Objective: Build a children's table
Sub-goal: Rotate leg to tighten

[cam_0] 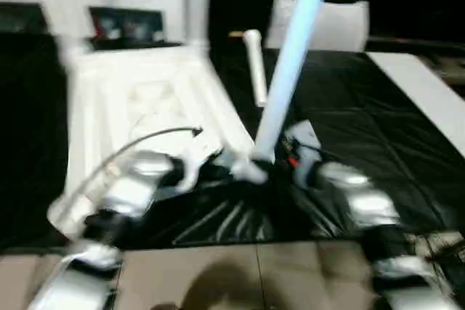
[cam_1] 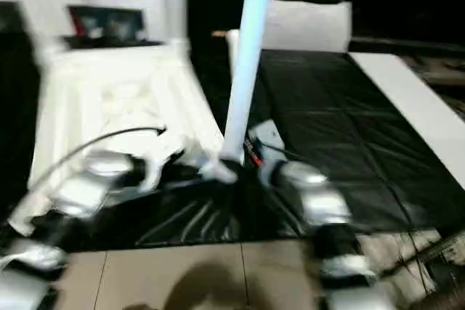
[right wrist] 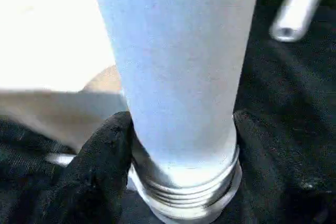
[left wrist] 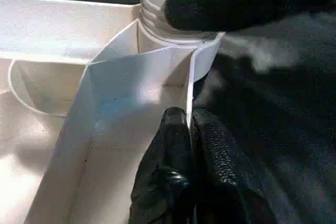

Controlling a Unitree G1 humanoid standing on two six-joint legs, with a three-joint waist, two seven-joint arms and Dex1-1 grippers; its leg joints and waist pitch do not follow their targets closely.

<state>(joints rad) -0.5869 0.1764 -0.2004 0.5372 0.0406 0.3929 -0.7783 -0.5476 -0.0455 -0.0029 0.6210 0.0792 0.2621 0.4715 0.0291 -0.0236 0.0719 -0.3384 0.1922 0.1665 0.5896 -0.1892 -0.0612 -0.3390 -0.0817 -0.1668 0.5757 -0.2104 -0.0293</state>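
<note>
Pinching the tabletop's (cam_0: 145, 99) near rim, our left gripper (left wrist: 190, 121) is closed tight; our right gripper (right wrist: 181, 148) clasps the upright leg (cam_0: 290, 56) at the near-right socket. Farther off, another leg (cam_0: 254, 67) lies on the black mat (cam_0: 349, 128).

I'm looking at what seems an indoor test room: a black quilted mat (cam_0: 349, 143) is covering a work table above beige floor tiles (cam_0: 240, 274), with a white cabinet with dark compartments (cam_0: 123, 5) standing at eleven o'clock.
</note>
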